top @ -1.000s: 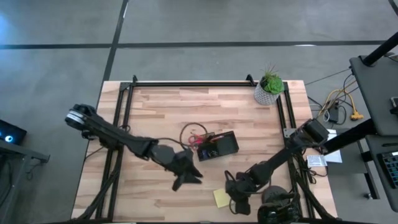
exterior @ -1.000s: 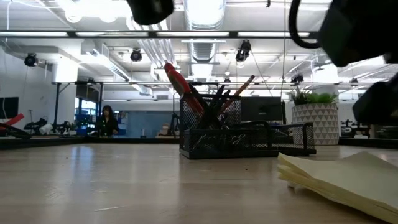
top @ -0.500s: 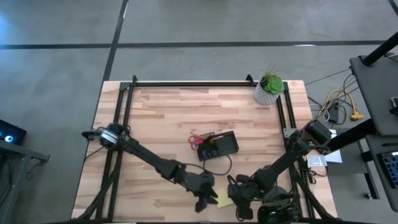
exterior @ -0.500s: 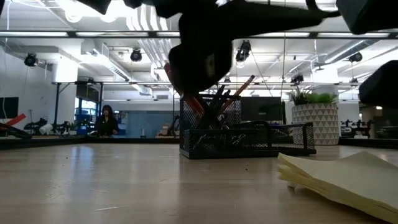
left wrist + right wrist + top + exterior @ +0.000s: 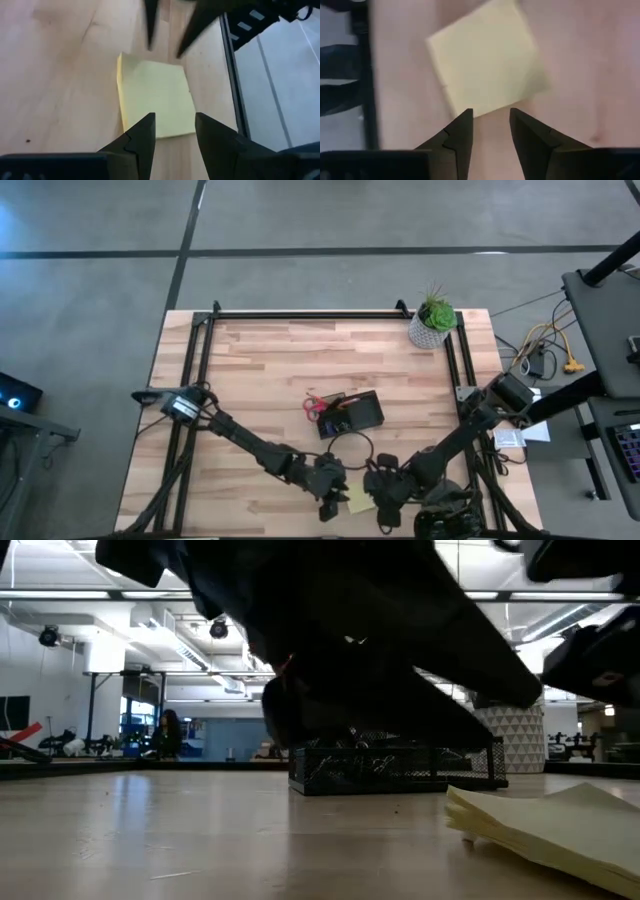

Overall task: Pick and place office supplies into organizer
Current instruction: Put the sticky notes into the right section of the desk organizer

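Note:
A yellow sticky-note pad (image 5: pixel 359 499) lies flat on the wooden table near its front edge, between my two grippers. My left gripper (image 5: pixel 175 120) comes at it from the table's left, open, with its fingertips over the pad's (image 5: pixel 156 100) near edge. My right gripper (image 5: pixel 491 115) stands on the pad's (image 5: pixel 485 60) other side, open, its tips just short of the pad. Its two fingers also show beyond the pad in the left wrist view. The black mesh organizer (image 5: pixel 351 413) stands mid-table with red-handled scissors (image 5: pixel 314 406) sticking out of it.
A green plant in a white pot (image 5: pixel 432 321) stands at the far right corner. A black metal frame (image 5: pixel 200 360) runs along the table's edges. In the low view my dark arm (image 5: pixel 380 650) covers most of the organizer (image 5: pixel 400 768).
My left gripper has swung down and toward the table's near right, from beside the organizer to the sticky-note pad, and its arm now fills the low view. The pad has stayed where it was.

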### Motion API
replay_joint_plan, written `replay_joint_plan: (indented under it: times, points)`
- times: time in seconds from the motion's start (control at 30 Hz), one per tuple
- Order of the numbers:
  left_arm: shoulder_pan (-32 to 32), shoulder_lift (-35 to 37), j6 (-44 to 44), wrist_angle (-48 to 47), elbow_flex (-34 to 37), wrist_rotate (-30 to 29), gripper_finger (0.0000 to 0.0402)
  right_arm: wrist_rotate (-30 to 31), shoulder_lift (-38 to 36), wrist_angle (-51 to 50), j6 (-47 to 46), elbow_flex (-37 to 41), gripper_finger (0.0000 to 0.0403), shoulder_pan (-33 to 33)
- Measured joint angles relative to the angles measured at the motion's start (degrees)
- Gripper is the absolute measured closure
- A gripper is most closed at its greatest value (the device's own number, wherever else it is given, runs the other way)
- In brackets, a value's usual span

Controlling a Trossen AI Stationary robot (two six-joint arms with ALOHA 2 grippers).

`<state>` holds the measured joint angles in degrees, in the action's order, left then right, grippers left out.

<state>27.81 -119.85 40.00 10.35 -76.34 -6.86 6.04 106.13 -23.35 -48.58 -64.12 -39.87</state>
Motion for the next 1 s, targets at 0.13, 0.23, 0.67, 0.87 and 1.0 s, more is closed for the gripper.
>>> replay_joint_plan:
  times: [0.13,0.23,0.67,0.87,1.0]
  points:
    - [0.18,0.00,0.65,-0.35,0.00,0.78,0.0279,0.36,0.00,-2.13,0.57,0.00,0.0258,1.40]
    - [0.52,0.00,1.69,-0.35,0.00,0.82,0.0279,0.29,0.13,-1.38,1.97,0.00,0.0243,2.20]
    - [0.63,-3.78,4.69,-0.10,-0.39,0.40,0.0279,2.05,0.25,-1.29,2.74,0.34,0.0215,5.22]
    - [0.49,-3.82,4.76,-0.29,-0.55,-1.76,0.0279,-2.07,0.76,-0.47,2.54,0.94,0.0215,5.24]
    - [0.16,-3.82,4.86,-0.27,-0.32,-2.51,0.0279,-4.50,0.85,0.52,2.33,1.12,0.0215,5.36]
